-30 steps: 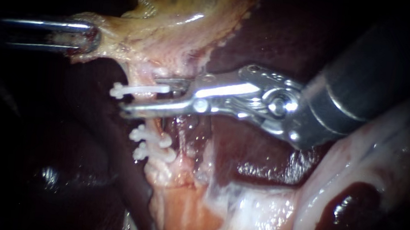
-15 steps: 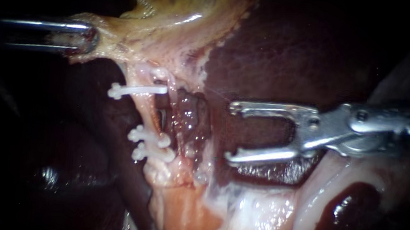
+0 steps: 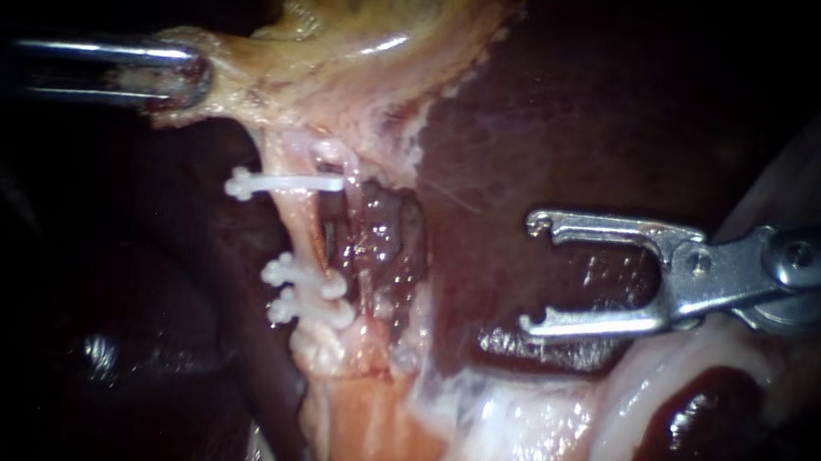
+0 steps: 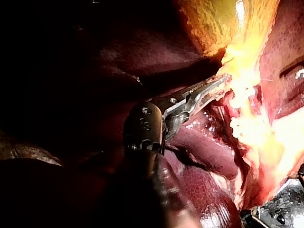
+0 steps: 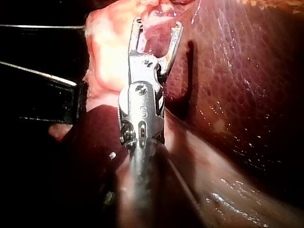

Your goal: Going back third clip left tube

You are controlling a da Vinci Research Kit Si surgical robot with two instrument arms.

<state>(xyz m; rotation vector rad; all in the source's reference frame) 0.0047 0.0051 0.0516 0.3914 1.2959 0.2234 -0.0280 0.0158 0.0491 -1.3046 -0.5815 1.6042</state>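
Clear liver (image 3: 497,169) lies between the right instrument (image 3: 529,272), jaws parted, and the tube (image 3: 295,234). Clips (image 3: 284,185) cross the tube. The left instrument (image 3: 194,79), clamped on the gallbladder (image 3: 351,14), bars the far left.
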